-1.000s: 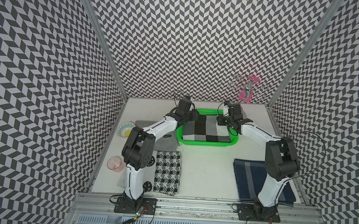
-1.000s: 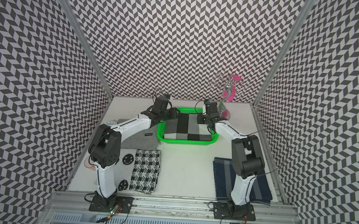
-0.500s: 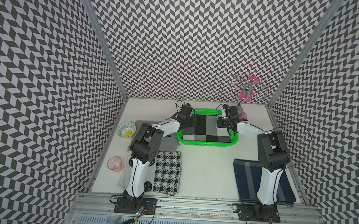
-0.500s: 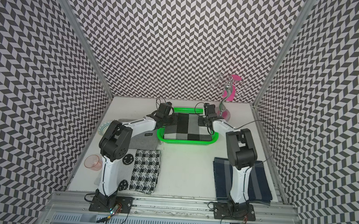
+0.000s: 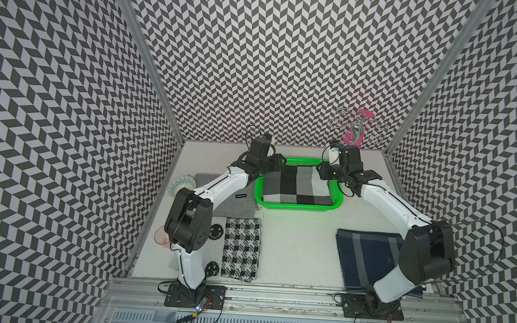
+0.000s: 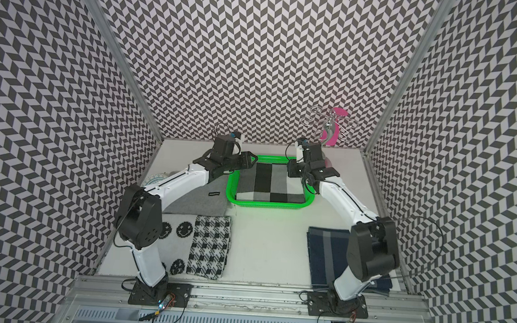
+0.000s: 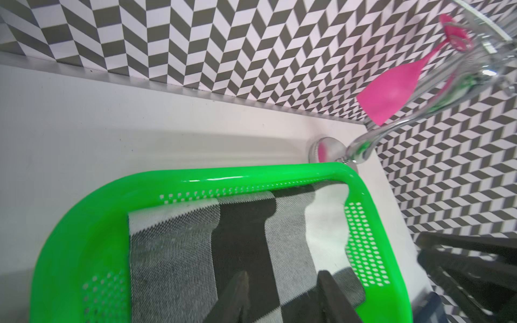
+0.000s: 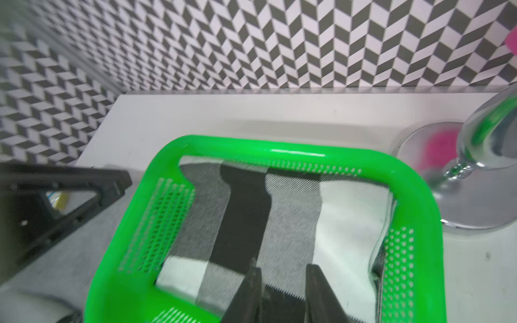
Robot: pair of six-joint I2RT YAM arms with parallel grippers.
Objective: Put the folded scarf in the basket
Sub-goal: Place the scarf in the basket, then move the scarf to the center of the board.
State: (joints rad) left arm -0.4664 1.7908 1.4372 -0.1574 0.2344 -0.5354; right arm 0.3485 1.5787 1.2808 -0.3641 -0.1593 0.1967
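The scarf (image 5: 298,186) lies folded flat inside the basket (image 5: 294,206), far and central on the table (image 5: 292,247). The left gripper (image 7: 282,276) hangs over the basket's far-left corner and the right gripper (image 8: 283,267) over its far-right. Both jaws are partly parted and hold nothing.

Navy scarf (image 5: 365,258), houndstooth scarf (image 5: 241,249), grey cloth (image 5: 236,205)
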